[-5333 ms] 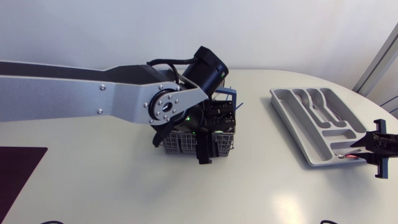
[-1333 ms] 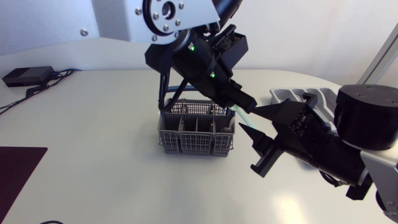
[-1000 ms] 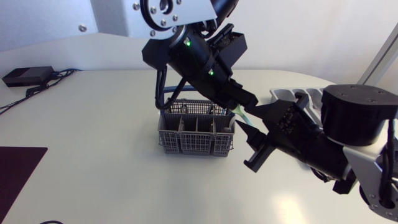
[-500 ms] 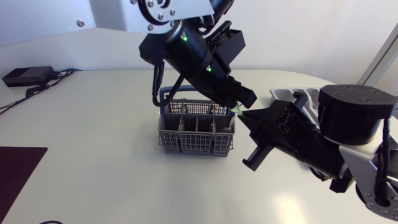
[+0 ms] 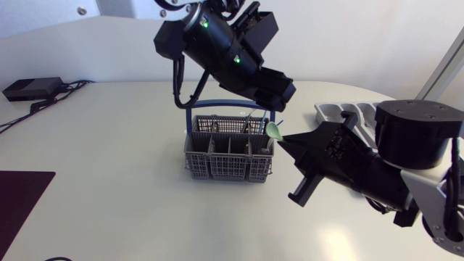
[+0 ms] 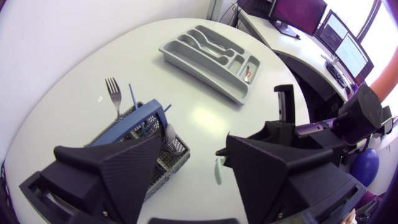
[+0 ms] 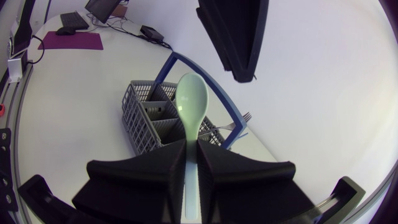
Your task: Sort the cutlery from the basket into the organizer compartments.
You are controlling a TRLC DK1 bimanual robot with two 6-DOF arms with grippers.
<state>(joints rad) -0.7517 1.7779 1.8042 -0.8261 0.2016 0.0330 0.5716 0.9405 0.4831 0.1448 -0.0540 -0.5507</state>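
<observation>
A pale green spoon [image 5: 273, 130] hangs over the right end of the grey cutlery basket [image 5: 230, 154], bowl up. My right gripper [image 5: 283, 140] is shut on its handle; in the right wrist view the spoon [image 7: 191, 102] sticks out from the right gripper [image 7: 191, 144]. My left gripper [image 5: 281, 98] is just above it, open and off the spoon. In the left wrist view the spoon [image 6: 219, 169] shows beyond the spread left gripper [image 6: 193, 146]. The basket [image 6: 146, 127] holds a fork [image 6: 113, 93] and other cutlery. The grey organizer [image 5: 330, 110] lies behind my right arm.
The organizer [image 6: 211, 53] has a red item in its end compartment. A small black box with a cable [image 5: 32, 88] sits at the far left, and a dark purple mat [image 5: 22, 196] lies at the left edge. The basket's blue handle [image 7: 205, 71] stands upright.
My right gripper closed on the spoon's handle. My left gripper then opened, let the spoon go and drew up and away.
</observation>
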